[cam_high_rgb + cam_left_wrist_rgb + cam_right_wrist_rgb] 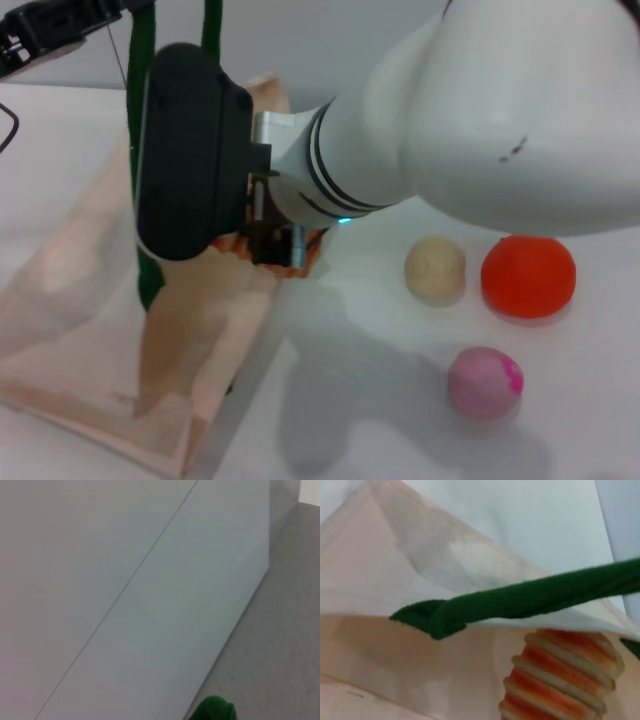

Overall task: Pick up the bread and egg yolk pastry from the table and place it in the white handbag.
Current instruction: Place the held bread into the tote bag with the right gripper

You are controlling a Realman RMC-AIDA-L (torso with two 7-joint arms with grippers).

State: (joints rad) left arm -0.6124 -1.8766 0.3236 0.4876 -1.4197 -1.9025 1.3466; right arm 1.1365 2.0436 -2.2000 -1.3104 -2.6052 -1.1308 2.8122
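Orange-and-cream ridged bread [565, 677] sits at the white handbag [90, 300] mouth; right claw [280, 245] grip can't be told.

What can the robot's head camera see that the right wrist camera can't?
Only the head view shows the egg yolk pastry, the orange ball and the pink ball on the table, plus the right gripper at the bag's mouth and the left gripper at the top left. Both views show the bread at the bag's opening. Both show the white handbag and its green handle.
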